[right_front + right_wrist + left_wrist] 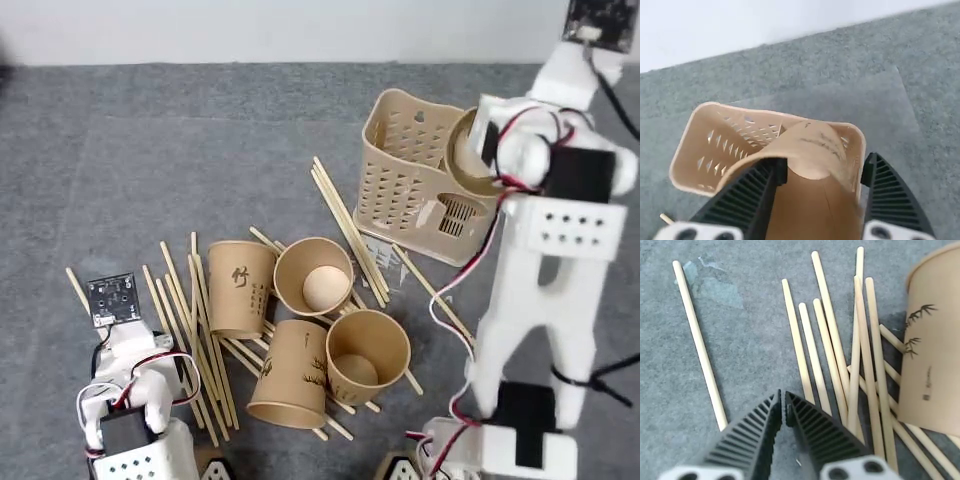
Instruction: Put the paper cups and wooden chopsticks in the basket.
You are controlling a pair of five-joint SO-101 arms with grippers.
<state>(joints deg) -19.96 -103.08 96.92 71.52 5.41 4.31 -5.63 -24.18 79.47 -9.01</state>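
Right gripper (824,165) has let go of brown paper cup (468,155), upper right of high view, in beige slotted plastic basket (400,185). Left gripper (782,401) pinched together.

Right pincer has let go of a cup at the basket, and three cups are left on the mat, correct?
Wrong count: the high view shows four paper cups left on the mat, not three. The right pincer did let go of a fifth cup at the basket.
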